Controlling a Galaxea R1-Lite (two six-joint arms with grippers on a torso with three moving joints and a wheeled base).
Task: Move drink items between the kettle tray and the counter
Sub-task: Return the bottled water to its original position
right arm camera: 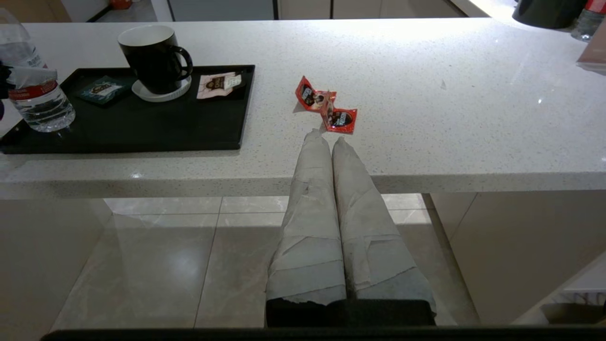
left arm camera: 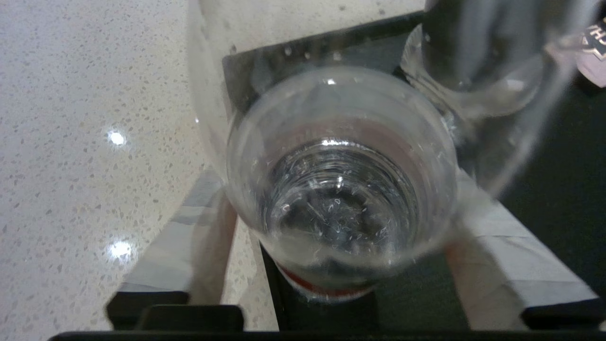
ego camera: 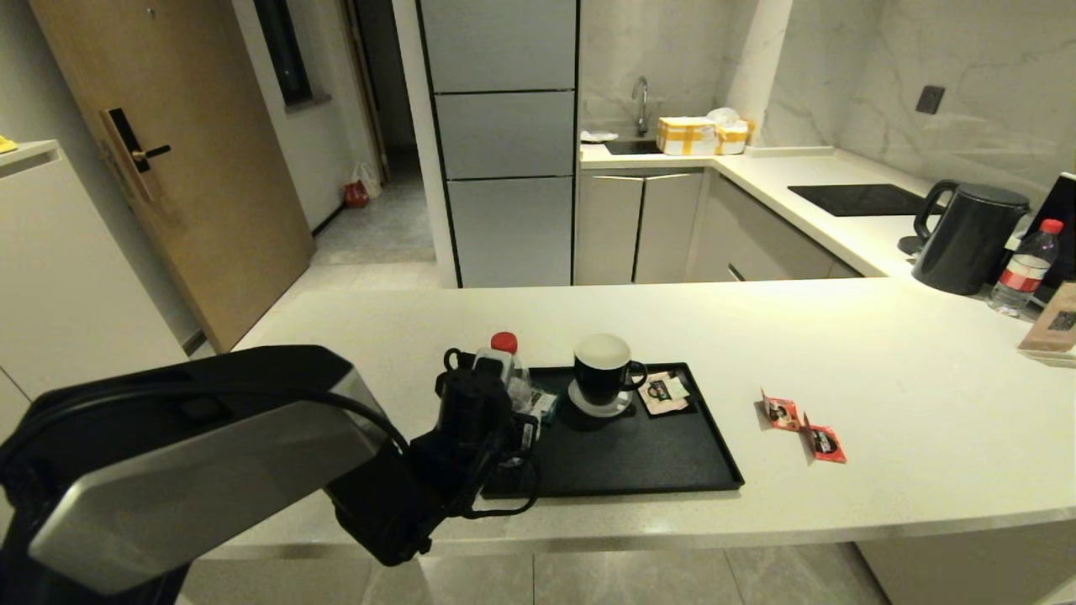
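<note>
The clear water bottle point(ego camera: 504, 343) with red cap and red label stands upright at the left end of the black kettle tray point(ego camera: 639, 458). My left gripper point(ego camera: 496, 395) is shut on the bottle's body. In the left wrist view the bottle point(left arm camera: 341, 199) fills the gap between both taped fingers point(left arm camera: 208, 237), over the tray's rim point(left arm camera: 322, 43). I cannot tell whether its base touches the tray. Two red sachets point(ego camera: 782, 412) point(ego camera: 826, 443) lie on the off-white counter point(ego camera: 883, 353), right of the tray. My right gripper point(right arm camera: 326, 137) is shut and empty, at the counter's front edge, near the sachets point(right arm camera: 326, 102).
A black mug point(ego camera: 603, 374) on a white coaster, a pink packet point(ego camera: 664, 392) and a teal packet point(ego camera: 542, 405) sit at the tray's back. At the far right stand a black kettle point(ego camera: 967, 235), a second bottle point(ego camera: 1024, 269) and a brown card point(ego camera: 1055, 323).
</note>
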